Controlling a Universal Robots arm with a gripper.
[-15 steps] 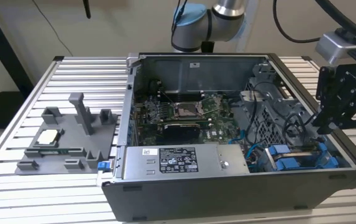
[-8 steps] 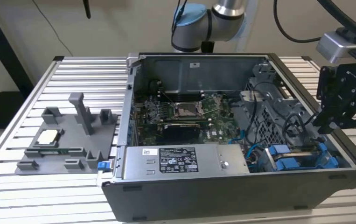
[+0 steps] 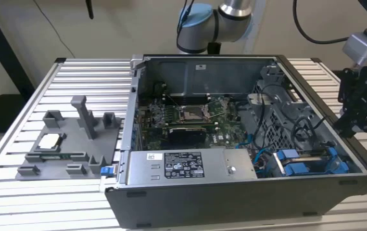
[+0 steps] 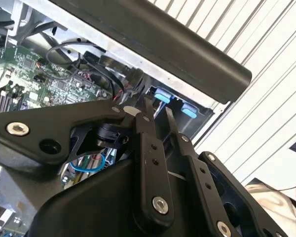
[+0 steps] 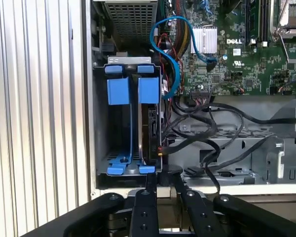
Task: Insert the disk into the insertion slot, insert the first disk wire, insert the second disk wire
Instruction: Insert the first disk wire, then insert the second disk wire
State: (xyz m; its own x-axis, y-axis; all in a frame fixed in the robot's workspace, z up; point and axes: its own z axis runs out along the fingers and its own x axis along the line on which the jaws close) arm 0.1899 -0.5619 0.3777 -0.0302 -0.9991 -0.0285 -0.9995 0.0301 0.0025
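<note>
The hand's [image 5: 165,178] black fingers [image 5: 150,181] sit closest in both wrist views, standing a little apart with nothing pinched between them. They hover at the rim of the open computer case [image 3: 234,204], lined up with the insertion slot [image 5: 129,61], presumably so the tips can reach straight in. The disk [image 5: 153,131] stands on edge inside that slot, in the compartment nearer the motherboard [image 5: 237,64]. Its blue carrier tabs [image 5: 149,90] sit at the bay's ends, so it looks seated. Black cables [image 5: 197,133] bunch beside its exposed edge and a blue cable [image 5: 163,20] loops close by; whether either is plugged in I cannot tell. The case lies on its side on the slatted counter [image 3: 16,202], which leaves the bay open from above.
</note>
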